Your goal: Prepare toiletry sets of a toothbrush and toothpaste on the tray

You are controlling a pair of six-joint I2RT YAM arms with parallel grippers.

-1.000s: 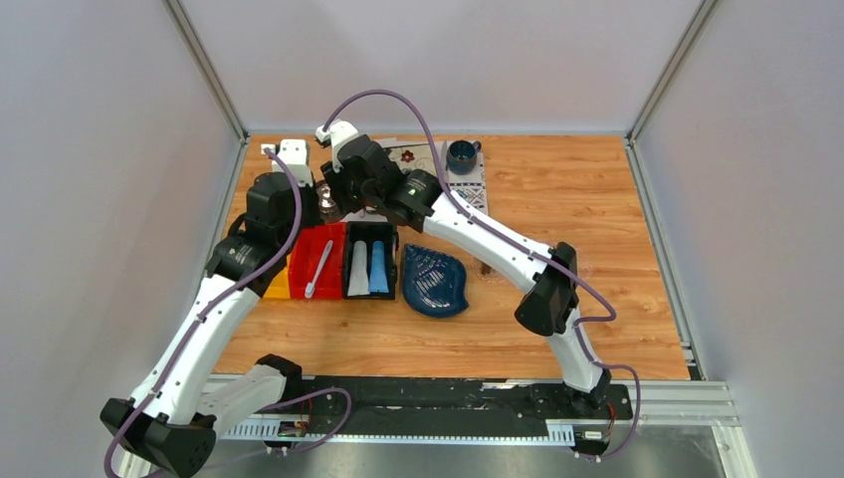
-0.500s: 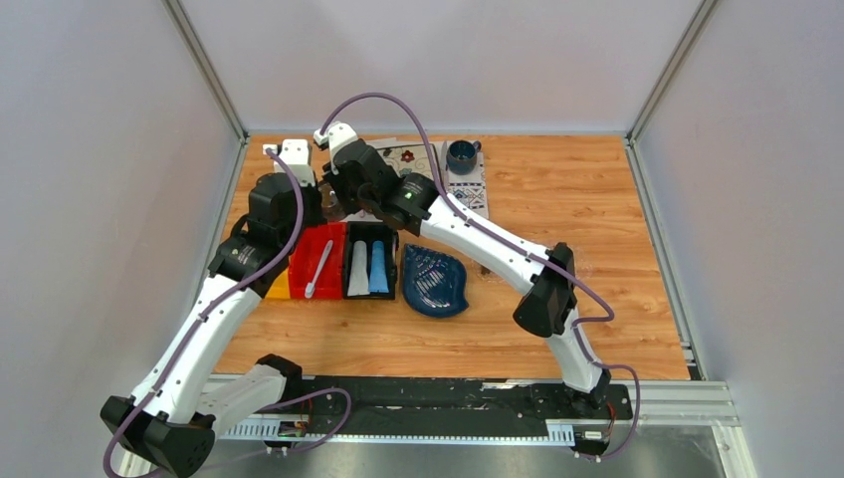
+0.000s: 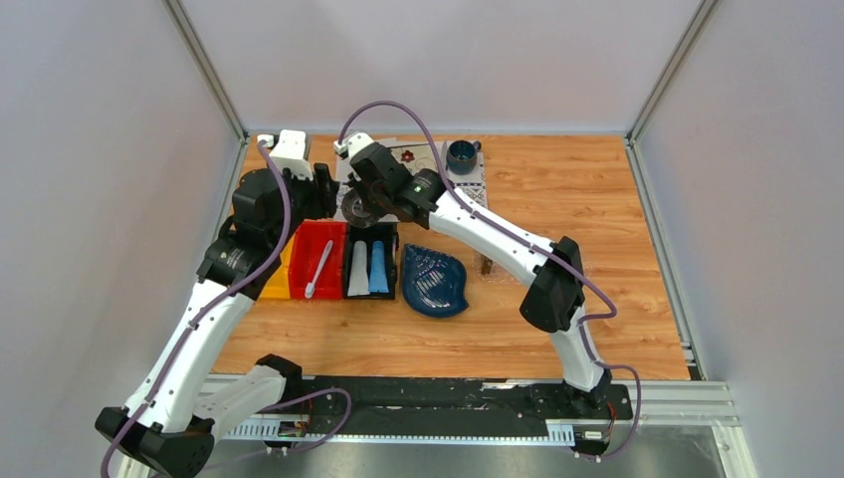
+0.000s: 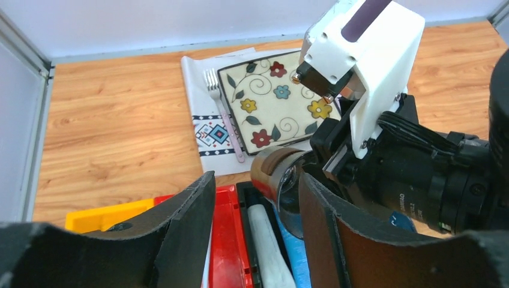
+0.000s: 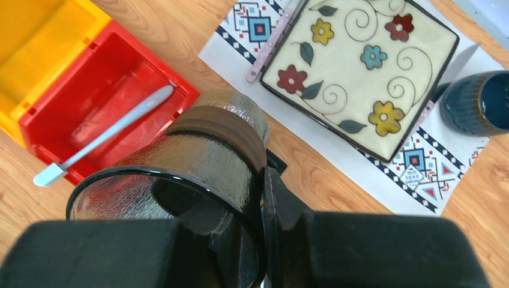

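Clenched on the wall of a clear cup (image 5: 210, 150) with a brown band: the right gripper (image 5: 259, 204), one finger inside the rim, the other outside. Held tilted, mouth toward the wrist camera, over the far ends of the red bin (image 3: 304, 239) and the black bin (image 3: 370, 296). Just left of it, the left gripper (image 4: 257, 198) — fingers spread wide, nothing between them.

In the red bin, the toothbrush (image 3: 318, 269), lying on a slant, head toward the near left corner. In the black bin, the toothpaste (image 3: 378, 267) — a white-grey tube on the left, a light blue one on the right, side by side, narrow ends far.

Of the tray (image 3: 486, 265), only one dark brown end block plain to see, right of the dark blue leaf dish (image 3: 435, 281) and close by the right arm; clear body not made out.

Left of the red bin, a yellow bin (image 3: 278, 284). Farther back, on a patterned mat (image 4: 207, 135), a flowered plate (image 5: 360, 66) with a fork (image 4: 223, 114) at its left edge, and a dark mug (image 3: 461, 155) to the right.
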